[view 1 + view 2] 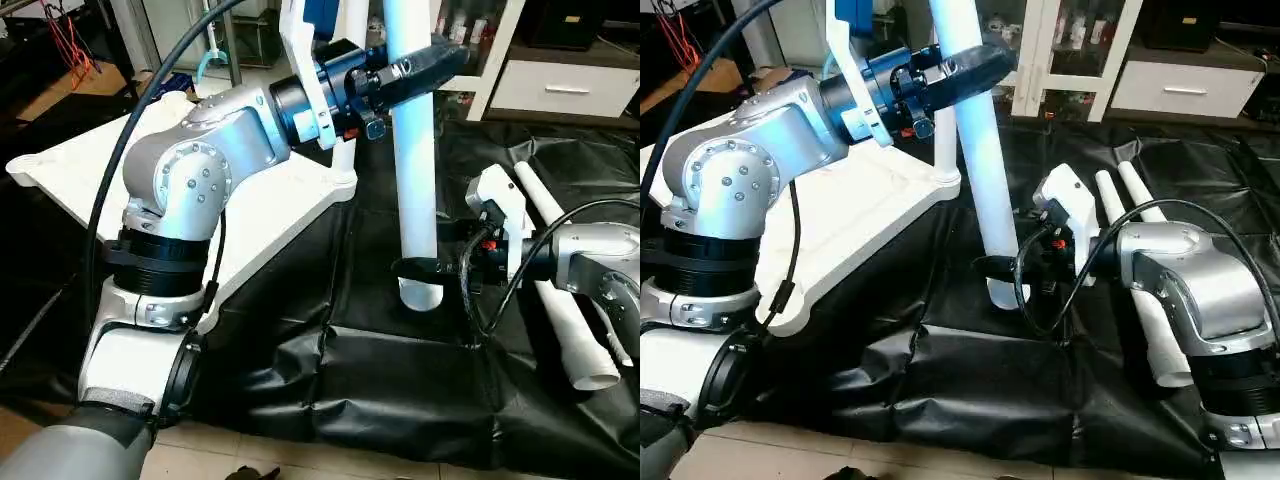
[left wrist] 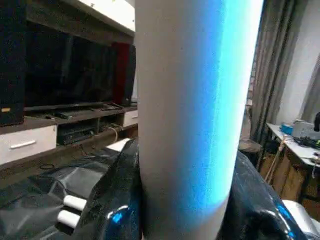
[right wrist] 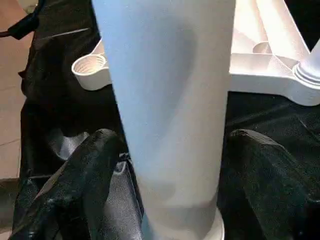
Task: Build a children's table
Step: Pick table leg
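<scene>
black sheet (image 1: 380, 390) over floor, white cabinet (image 1: 1080, 50) behind

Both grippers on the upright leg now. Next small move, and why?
Probably close the right gripper on the leg, so the left gripper can let go. The left gripper clamps the leg high up. The right gripper brackets its lower end with its fingers spread wider than the tube. The leg's end hangs over the black sheet, well short of any socket.
</scene>
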`<state>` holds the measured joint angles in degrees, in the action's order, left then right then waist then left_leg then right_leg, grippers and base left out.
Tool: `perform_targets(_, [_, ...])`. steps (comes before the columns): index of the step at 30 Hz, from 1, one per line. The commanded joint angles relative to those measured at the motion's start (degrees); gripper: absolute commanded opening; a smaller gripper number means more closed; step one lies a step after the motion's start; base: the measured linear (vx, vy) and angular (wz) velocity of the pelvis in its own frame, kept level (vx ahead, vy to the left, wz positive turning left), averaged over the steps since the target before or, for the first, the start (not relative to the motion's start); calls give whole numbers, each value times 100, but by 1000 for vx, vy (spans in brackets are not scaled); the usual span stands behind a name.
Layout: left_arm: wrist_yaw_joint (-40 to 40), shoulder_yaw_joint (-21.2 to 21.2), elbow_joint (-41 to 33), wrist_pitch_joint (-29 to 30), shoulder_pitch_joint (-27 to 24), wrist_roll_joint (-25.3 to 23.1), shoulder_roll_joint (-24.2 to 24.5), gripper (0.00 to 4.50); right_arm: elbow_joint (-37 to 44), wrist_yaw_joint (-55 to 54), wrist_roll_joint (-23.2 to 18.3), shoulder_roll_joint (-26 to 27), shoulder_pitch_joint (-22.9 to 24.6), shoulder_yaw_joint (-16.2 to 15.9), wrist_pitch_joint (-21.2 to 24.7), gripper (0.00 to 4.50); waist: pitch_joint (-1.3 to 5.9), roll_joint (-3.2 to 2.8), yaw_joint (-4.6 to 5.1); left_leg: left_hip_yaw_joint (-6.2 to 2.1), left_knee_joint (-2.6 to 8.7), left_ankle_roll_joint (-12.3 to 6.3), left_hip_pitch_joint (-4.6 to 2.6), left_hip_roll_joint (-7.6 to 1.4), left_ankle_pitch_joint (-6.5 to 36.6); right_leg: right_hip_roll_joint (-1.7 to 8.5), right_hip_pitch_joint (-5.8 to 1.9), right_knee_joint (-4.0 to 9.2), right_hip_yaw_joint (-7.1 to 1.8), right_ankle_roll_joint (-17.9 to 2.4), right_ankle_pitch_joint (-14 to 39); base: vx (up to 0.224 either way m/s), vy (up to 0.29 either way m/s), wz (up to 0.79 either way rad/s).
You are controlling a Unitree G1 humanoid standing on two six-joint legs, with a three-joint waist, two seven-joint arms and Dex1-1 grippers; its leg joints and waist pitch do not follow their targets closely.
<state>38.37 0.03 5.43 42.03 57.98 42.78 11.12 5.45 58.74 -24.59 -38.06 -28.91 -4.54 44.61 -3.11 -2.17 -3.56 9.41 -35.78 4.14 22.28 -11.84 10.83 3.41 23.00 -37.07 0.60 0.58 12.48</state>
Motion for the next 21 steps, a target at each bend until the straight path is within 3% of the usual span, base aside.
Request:
perform_targets(1, [41,-24,15,-54,92,-62,1,159,-45,20,15,-2,26,-33,-71,378,488,148,-28,58,256,-500,-75,5,-125,221,-420,304,-123,-1724,-1010,0,0,0])
perform_targets(7, [130,-38,6,-40,70,-85,-4,159,-46,21,28,-14,52,-79,-121,378,494,147,-33,60,249,-540,-75,6,-160,220,-421,296,-123,-1750,-1108,0,0,0])
perform_targets(8, [139,-40,7,-41,68,-86,-4,159,-47,23,27,-13,53,-81,-122,352,489,147,-32,60,253,-537,-78,4,-133,220,-417,301,-122,-1756,-1074,0,0,0])
perform_targets(12, [206,-39,5,-31,48,-84,-5,159,-41,17,30,-4,77,-94,-134,339,489,136,-33,57,253,-513,-76,4,-111,221,-421,300,-122,-1755,-1039,0,0,0])
perform_targets(14, [241,-11,4,-5,41,-32,-37,159,-45,10,26,-5,92,-103,-143,305,489,138,-33,56,255,-509,-76,3,-107,221,-422,299,-122,-1756,-1036,0,0,0])
perform_targets(21, [280,23,30,40,55,-25,-69,159,-37,24,11,-10,112,-107,-136,254,496,137,-33,54,248,-550,-70,6,-166,221,-425,289,-119,-1776,-1150,0,0,0])
